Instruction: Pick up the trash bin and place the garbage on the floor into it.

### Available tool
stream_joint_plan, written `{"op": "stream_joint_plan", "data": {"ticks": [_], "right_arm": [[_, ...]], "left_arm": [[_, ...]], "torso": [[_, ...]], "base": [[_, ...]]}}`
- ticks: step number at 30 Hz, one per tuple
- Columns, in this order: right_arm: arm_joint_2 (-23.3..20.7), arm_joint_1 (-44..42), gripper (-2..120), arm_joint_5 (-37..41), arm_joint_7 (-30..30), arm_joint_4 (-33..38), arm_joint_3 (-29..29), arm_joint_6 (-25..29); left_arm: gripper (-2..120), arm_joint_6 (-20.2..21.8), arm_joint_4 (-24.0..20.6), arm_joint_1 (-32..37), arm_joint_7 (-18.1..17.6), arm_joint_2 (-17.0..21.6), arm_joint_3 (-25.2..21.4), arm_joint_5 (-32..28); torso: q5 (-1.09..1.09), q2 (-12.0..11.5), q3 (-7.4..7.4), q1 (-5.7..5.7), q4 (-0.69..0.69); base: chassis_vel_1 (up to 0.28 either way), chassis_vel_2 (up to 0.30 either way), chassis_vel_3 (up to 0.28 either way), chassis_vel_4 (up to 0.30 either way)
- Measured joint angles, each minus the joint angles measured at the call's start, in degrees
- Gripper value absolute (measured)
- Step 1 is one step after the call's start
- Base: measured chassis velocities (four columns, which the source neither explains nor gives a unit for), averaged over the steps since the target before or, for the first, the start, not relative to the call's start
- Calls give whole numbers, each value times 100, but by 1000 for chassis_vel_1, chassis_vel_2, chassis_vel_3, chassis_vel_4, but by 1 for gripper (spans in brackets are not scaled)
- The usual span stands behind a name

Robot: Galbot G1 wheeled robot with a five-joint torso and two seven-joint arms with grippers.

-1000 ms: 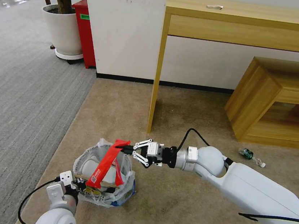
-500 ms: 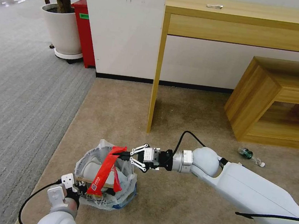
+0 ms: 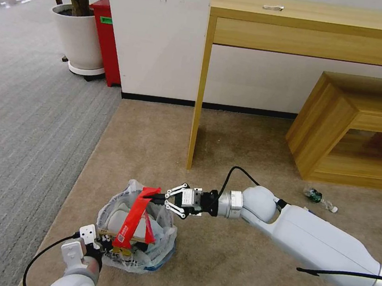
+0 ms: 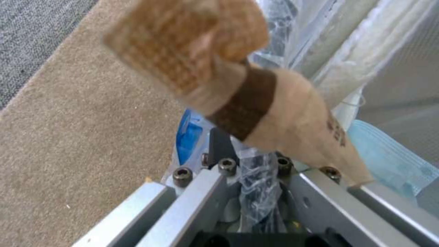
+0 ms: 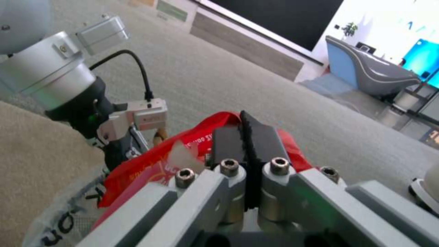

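High head view, close wrist views

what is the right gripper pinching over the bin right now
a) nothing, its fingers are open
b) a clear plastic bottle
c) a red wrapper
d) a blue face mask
c: the right gripper is shut on the top end of the red wrapper, which hangs down into the trash bin; the right wrist view shows its black pads pressed together on the red film.

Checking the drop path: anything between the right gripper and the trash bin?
Only the red wrapper: the right gripper pinches its top end, and it hangs into the trash bin, per the head view.
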Motion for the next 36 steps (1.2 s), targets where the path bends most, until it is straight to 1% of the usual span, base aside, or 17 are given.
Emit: {"op": "stream_joint_plan", "data": {"ticks": [7, 9, 10, 14, 16, 21, 24, 29, 36], "right_arm": [[41, 73, 0, -37, -95, -146, -41, 80], [41, 74, 0, -54, -106, -161, -54, 97], [46, 83, 0, -60, -109, -160, -72, 105], [91, 162, 0, -60, -109, -169, -116, 112], [99, 189, 0, -59, -110, -170, -139, 114], [129, 260, 0, -50, -111, -171, -176, 121], [185, 393, 0, -21, -119, -177, -260, 128], [186, 392, 0, -20, -120, -150, -268, 129], [137, 365, 0, -21, -120, -104, -244, 128]], "left_arm": [[0, 0, -20, 8, 4, 19, -21, -22], [0, 26, -31, 4, -19, 27, -22, -97], [0, 92, -44, -17, -100, 39, -21, -262], [0, 159, -39, -39, -131, 74, -150, -447], [0, 249, -129, -34, -190, 83, -229, -583], [0, 303, -313, -30, -254, 94, -365, -752], [0, 358, -527, -3, -342, 142, -519, -983], [0, 405, -692, -26, -440, 197, -671, -1285], [0, 460, -812, -94, -569, 238, -786, -1585]], "torso": [[1, 0, 0, 0, 0], [1, 0, -1, 0, 1], [3, 1, -1, 0, 1], [1, 1, -1, 0, 1], [1, 1, -1, 0, 1], [0, 1, -1, 0, 0], [1, 1, -1, 0, 2], [1, 2, -1, 0, 1], [1, 2, -1, 0, 1]], "base": [[0, 0, 0, 0], [0, 0, 0, 0], [0, 0, 0, 0], [0, 0, 0, 0], [0, 0, 0, 0], [0, 0, 0, 0], [0, 0, 0, 0], [0, 0, 0, 0], [0, 0, 0, 0]]}}
